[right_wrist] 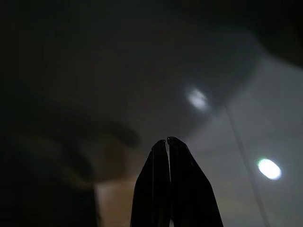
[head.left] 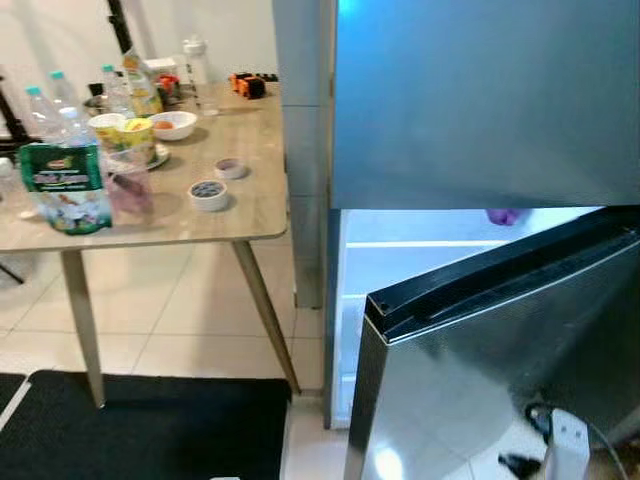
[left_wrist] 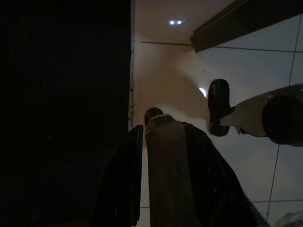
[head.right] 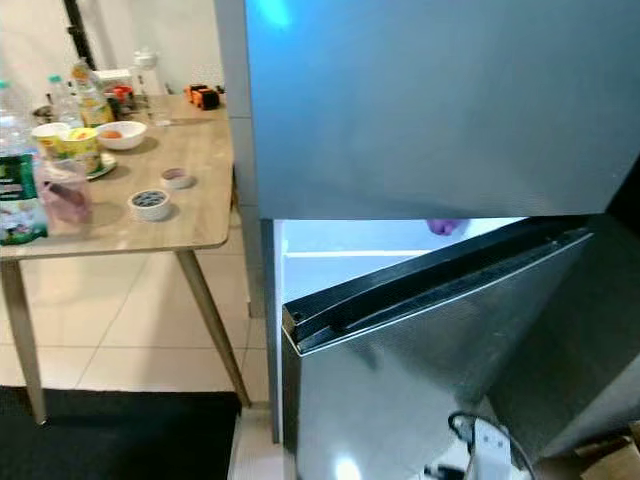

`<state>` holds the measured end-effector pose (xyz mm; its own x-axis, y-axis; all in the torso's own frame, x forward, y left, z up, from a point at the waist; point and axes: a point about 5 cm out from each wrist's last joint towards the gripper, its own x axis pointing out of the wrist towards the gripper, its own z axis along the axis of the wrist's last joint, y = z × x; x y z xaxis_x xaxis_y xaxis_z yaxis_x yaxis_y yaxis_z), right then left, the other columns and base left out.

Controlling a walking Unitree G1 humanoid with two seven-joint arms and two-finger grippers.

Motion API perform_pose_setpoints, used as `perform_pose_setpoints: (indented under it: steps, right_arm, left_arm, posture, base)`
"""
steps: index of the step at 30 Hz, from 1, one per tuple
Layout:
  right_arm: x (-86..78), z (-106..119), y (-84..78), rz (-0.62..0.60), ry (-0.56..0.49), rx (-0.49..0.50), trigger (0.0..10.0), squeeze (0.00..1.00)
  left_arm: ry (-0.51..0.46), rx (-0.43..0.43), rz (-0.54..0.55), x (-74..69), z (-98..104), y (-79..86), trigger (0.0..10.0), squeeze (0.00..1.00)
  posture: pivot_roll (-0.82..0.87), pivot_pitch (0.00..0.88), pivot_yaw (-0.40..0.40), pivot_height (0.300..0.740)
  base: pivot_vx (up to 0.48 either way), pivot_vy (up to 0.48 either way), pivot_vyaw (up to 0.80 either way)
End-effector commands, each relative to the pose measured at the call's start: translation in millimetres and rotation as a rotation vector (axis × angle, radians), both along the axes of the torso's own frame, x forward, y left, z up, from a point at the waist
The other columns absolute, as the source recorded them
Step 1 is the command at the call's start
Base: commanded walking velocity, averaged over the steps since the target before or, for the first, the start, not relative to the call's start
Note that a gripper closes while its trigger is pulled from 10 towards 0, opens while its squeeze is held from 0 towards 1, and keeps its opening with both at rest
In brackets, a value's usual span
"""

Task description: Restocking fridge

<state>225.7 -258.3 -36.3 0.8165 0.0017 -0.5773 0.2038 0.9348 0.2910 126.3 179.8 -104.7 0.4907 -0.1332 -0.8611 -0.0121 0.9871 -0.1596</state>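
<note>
Nearest to us, the lower fridge door [head.left: 500, 350] stands swung open toward the camera, its black top edge running across the head views and its steel face shining. Behind it we see the lit lower compartment [head.left: 420, 260] with a white shelf and something small and purple [head.left: 503, 216] near the top; we cannot tell what it is. Above, the upper fridge door [head.left: 480, 100] is closed.

To our left stands a wooden table [head.left: 250, 205] on pale tiles, beside a black mat [head.left: 150, 430]. On it we see a green packet [head.left: 66, 187], several water bottles [head.left: 42, 112], two yellow cups [head.left: 125, 135], a white bowl [head.left: 173, 125] and two small round tubs [head.left: 209, 194], one just beyond the other.

Our right gripper [right_wrist: 166, 142] hangs low in the dark, its two black fingers pressed together at the tips with nothing between them. Our left gripper [left_wrist: 163, 142] also hangs toward the tiled floor [left_wrist: 246, 71], near the robot's foot [left_wrist: 218, 106]; its fingers sit apart, and something pale lies between them that we cannot identify.
</note>
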Motion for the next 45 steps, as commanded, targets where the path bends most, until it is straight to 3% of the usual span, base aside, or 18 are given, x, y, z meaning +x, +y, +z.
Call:
perform_pose_setpoints:
  steps: [1, 7, 11, 13, 14, 19, 25, 30, 41, 45]
  right_arm:
    - [1.7, 0.0, 6.5, 0.038, -0.016, 0.052, 10.0, 0.0]
    - [11.1, 5.6, 16.9, 0.128, -0.064, 0.101, 10.0, 0.0]
    - [27.6, 18.3, 29.5, 0.21, -0.162, 0.171, 10.0, 0.0]
    - [44.6, 32.1, 39.7, 0.274, -0.237, 0.183, 10.0, 0.0]
    - [44.6, 32.1, 39.7, 0.274, -0.237, 0.183, 10.0, 0.0]
    - [78.9, 62.4, 51.9, 0.312, -0.344, 0.132, 10.0, 0.0]
    - [97.7, 81.3, 58.3, 0.311, -0.398, 0.075, 10.0, 0.0]
    - [108.2, 92.0, 61.8, 0.296, -0.416, 0.048, 10.0, 0.0]
    - [96.2, 75.0, 61.6, 0.274, -0.359, 0.022, 10.0, 0.0]
    - [108.0, 89.8, 67.7, 0.292, -0.415, 0.038, 10.0, 0.0]
  left_arm:
    - [0.021, -0.006, -0.007, -5.1, -2.0, -2.4, 10.0, 0.0]
    - [0.018, -0.008, -0.004, -4.5, -1.8, -2.8, 10.0, 0.0]
    - [0.018, -0.008, -0.004, -4.8, -1.9, -2.6, 10.0, 0.0]
    - [0.02, -0.008, -0.005, -5.3, -2.0, -2.5, 10.0, 0.0]
    - [0.02, -0.008, -0.005, -5.3, -2.0, -2.5, 10.0, 0.0]
    - [0.019, -0.009, -0.002, -5.8, -2.1, -2.5, 10.0, 0.0]
    - [0.019, -0.009, -0.003, -6.1, -2.1, -2.1, 10.0, 0.0]
    - [0.019, -0.01, 0.0, -6.8, -2.3, -2.0, 10.0, 0.0]
    - [0.027, -0.01, 0.006, -10.6, -3.4, -2.0, 10.0, 0.0]
    - [0.028, -0.009, 0.006, -11.2, -3.5, -1.6, 10.0, 0.0]
  posture:
    - [-0.09, 0.017, -0.003, 0.74]
    - [-0.09, 0.017, -0.003, 0.74]
    - [-0.09, 0.023, -0.006, 0.74]
    - [-0.09, 0.023, -0.006, 0.74]
    - [-0.09, 0.023, -0.006, 0.74]
    - [-0.08, 0.026, -0.005, 0.74]
    - [-0.08, 0.027, -0.003, 0.74]
    - [-0.07, 0.031, -0.008, 0.74]
    - [-0.07, 0.038, -0.011, 0.74]
    - [-0.07, 0.038, -0.011, 0.74]
  base:
    - [0.0, 0.0, 0.0]
    - [0.0, 0.0, 0.0]
    - [0.0, 0.0, 0.0]
    - [0.0, 0.0, 0.0]
    - [0.0, 0.0, 0.0]
    - [0.0, 0.0, 0.0]
    - [0.0, 0.0, 0.0]
    - [0.0, 0.0, 0.0]
    - [0.0, 0.0, 0.0]
    - [0.0, 0.0, 0.0]
